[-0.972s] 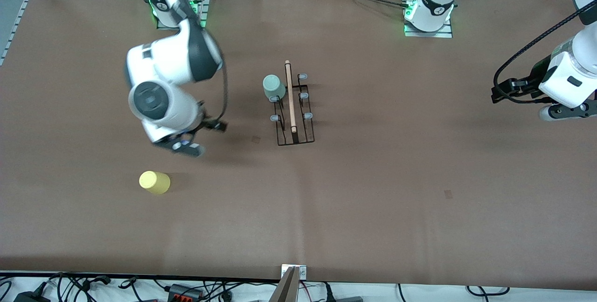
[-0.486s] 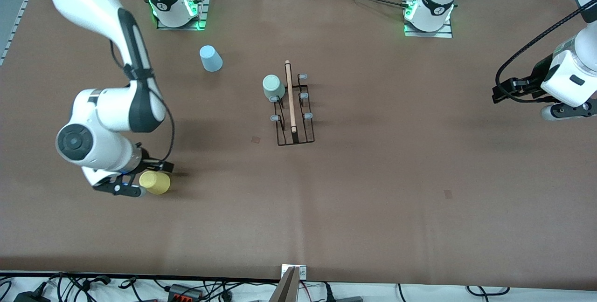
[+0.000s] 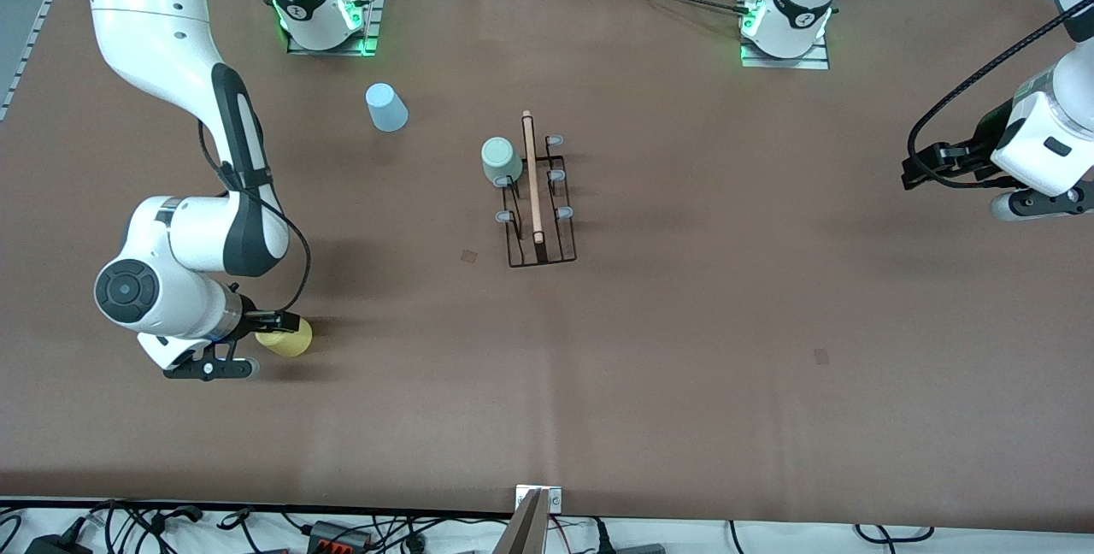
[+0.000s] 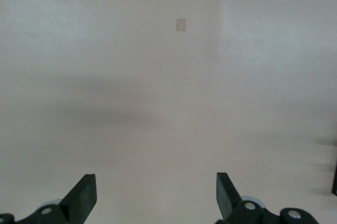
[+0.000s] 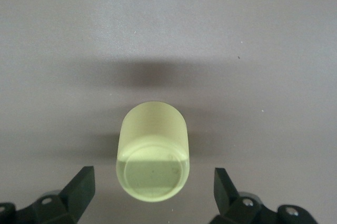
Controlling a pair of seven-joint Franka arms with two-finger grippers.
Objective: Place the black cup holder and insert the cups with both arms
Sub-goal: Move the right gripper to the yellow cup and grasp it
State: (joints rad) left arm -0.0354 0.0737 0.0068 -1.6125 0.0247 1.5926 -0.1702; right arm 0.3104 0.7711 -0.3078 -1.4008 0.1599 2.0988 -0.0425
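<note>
Yellow cup [image 3: 288, 338] upside down on the desk [image 3: 684, 366], lined up between the spread fingers of the right hand [image 3: 246, 340], not yet gripped; base turned toward that hand's wrist camera, mouth pointing away. Right hand low at the desk near the right arm's end, fingers wide on either side of the cup, likely set that way so a closing squeeze catches the cup's wall. Cup holder [image 3: 538, 195] upright mid-desk, well apart from this hand and farther from the front camera, wooden rod [image 3: 532, 178] along its top, green cup [image 3: 500, 159] already sitting on a peg on the side toward the right arm. Blue cup [image 3: 386, 107] upside down near the right arm's base, untouched. Left hand [image 3: 927, 167] waiting open and empty over bare desk at the left arm's end.
</note>
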